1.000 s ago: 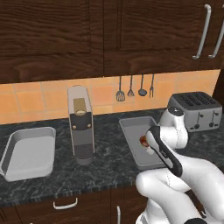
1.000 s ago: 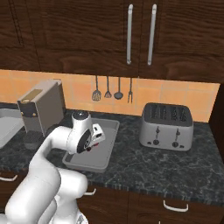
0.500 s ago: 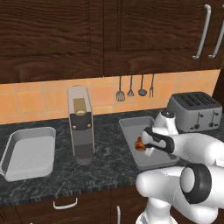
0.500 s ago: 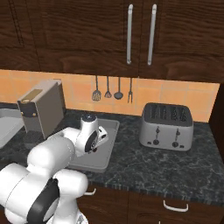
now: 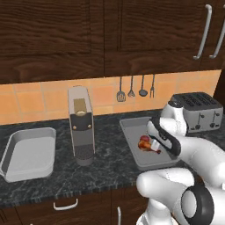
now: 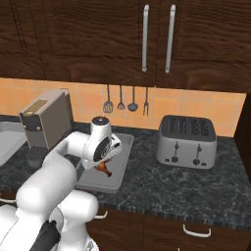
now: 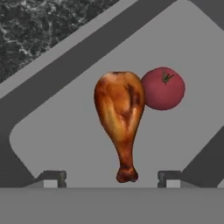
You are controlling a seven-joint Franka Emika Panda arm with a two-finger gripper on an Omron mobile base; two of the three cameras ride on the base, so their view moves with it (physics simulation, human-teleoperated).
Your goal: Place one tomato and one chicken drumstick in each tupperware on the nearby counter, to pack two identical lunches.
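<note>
Dark wood cupboards hang over a black desk [image 5: 110,173] with an orange tiled wall behind it. On the far left of the desk sits an empty tray [image 5: 27,152]. Next comes a tall coffee machine [image 5: 81,125]. Then comes a second tray [image 5: 139,143], and a toaster [image 5: 197,110] stands on the right.

The end effector [image 7: 109,177] hangs just over that second tray. Its two tips stand apart with nothing gripped between them, so it has let go. A drumstick [image 7: 120,118] lies flat on the tray floor right in front of it. The thin bone end points at the end effector, between the tips, and the fat end points away. So the long way of the drumstick runs straight out from the hand. A tomato [image 7: 162,88] sits at the fat end, touching it on the right side in the hand view.

This tray looks packed with one of each. I think the left tray still needs its food. It lies well apart, past the coffee machine, so the arm would have to lift up and go that way. No more tomatoes or drumsticks can be seen on the desk.
</note>
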